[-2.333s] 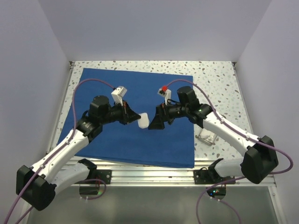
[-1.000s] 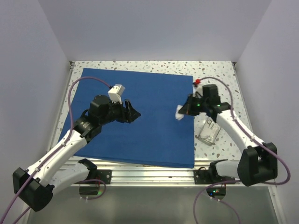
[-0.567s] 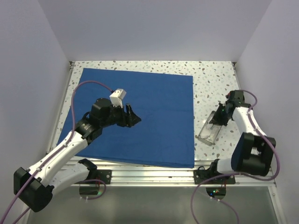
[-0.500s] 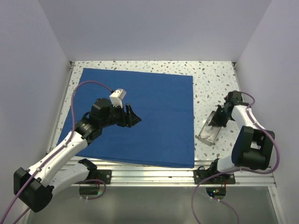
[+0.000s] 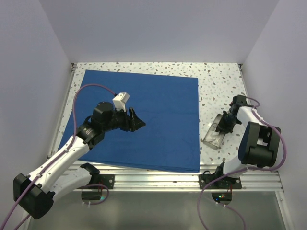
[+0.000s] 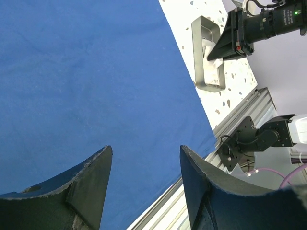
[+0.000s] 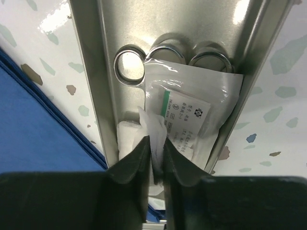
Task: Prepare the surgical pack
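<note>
We find the right gripper (image 7: pixel 156 149) clenched on a fold of a soft white gauze square (image 7: pixel 151 125). Its fingers stand nearly together, directly over the small silver rectangular metal tray (image 7: pixel 88 62). The gauze hangs into the end of the tray opposite the instrument rings and touches a clear plastic packet (image 7: pixel 189 112) with a printed label, which lies flat inside. Beyond the packet we note three steel finger rings of scissor-like instruments (image 7: pixel 129 64) on the tray floor. The tray sits on the speckled white table (image 5: pixel 216 76) toward its right edge, just beside the large royal-blue cloth drape (image 5: pixel 158 105) but apart from it. The left gripper (image 6: pixel 146 149) hovers over the drape with its fingers partly open, grasping nothing.
</note>
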Robot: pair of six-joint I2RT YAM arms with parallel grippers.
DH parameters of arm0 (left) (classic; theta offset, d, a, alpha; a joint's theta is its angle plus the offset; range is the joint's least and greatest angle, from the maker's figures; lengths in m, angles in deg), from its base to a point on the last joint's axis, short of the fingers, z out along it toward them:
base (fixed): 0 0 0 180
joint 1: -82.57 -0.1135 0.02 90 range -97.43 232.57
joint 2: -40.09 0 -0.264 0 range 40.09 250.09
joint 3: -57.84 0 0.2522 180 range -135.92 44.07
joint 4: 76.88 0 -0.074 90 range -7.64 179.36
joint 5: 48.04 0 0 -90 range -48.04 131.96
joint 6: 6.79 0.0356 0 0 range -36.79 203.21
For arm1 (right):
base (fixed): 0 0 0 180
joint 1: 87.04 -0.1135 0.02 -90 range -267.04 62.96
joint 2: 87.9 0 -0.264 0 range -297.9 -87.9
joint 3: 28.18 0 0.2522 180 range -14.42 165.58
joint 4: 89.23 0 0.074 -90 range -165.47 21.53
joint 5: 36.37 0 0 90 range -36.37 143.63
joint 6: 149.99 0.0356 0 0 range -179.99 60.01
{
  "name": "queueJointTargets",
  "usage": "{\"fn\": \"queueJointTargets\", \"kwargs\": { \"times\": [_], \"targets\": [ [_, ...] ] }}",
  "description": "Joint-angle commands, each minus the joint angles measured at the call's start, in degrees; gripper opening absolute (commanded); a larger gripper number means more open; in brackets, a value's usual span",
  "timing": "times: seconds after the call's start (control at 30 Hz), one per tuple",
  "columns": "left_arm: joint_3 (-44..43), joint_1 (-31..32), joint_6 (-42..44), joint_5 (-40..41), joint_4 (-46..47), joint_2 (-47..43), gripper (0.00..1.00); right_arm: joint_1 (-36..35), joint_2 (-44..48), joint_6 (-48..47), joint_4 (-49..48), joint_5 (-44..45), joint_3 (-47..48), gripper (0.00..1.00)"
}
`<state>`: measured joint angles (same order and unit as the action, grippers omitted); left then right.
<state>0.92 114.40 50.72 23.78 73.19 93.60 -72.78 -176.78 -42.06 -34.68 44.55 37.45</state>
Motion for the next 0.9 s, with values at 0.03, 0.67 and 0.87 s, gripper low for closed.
{"fn": "queueJointTargets", "kwargs": {
  "times": [0.03,0.67,0.87],
  "targets": [
    [0.88,-0.19,-1.17,-1.78,2.63,0.01,0.62,0.15,1.95,-0.88,1.48,2.4,1.21,0.36],
    [-1.22,-0.19,-0.38,4.1,-0.88,3.95,0.62,-0.9,7.14,3.95,0.18,-3.57,3.76,0.34],
    [-9.64,-0.37,-3.01,17.99,-10.45,16.6,0.58,-10.54,6.62,2.1,-0.63,-1.82,11.2,0.63]
  ]
}}
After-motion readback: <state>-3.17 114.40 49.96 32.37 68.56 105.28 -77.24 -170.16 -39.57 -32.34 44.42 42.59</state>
